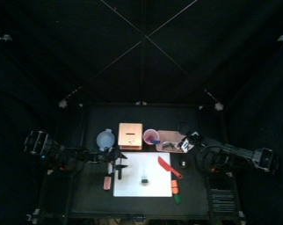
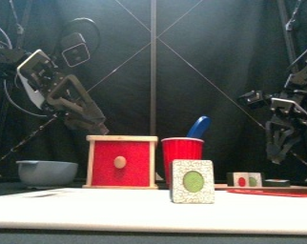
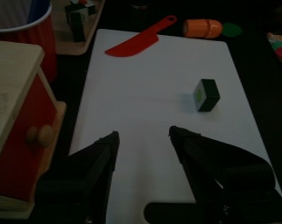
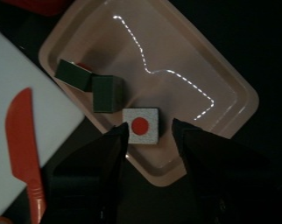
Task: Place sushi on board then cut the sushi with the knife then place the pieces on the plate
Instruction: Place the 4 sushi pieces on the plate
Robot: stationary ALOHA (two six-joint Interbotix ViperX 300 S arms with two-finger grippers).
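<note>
One sushi piece (image 2: 192,181), a small dark green block with a pale speckled face, stands upright on the flat white board (image 2: 118,205), in the lower middle of the front view. The red plastic knife (image 1: 168,164) lies on the board, right of centre in the top view. Three more pieces (image 4: 105,92) lie on the glossy pink tray (image 4: 214,79). The left gripper (image 3: 144,153) hangs over the board, jaws spread and empty. The right gripper (image 4: 153,140) hangs over the tray, jaws also apart. Behind the board stand a wooden box (image 2: 122,162), a red cup (image 2: 182,152) and a grey bowl (image 2: 47,172), on a black table (image 1: 97,119) under black curtains (image 1: 141,53).
</note>
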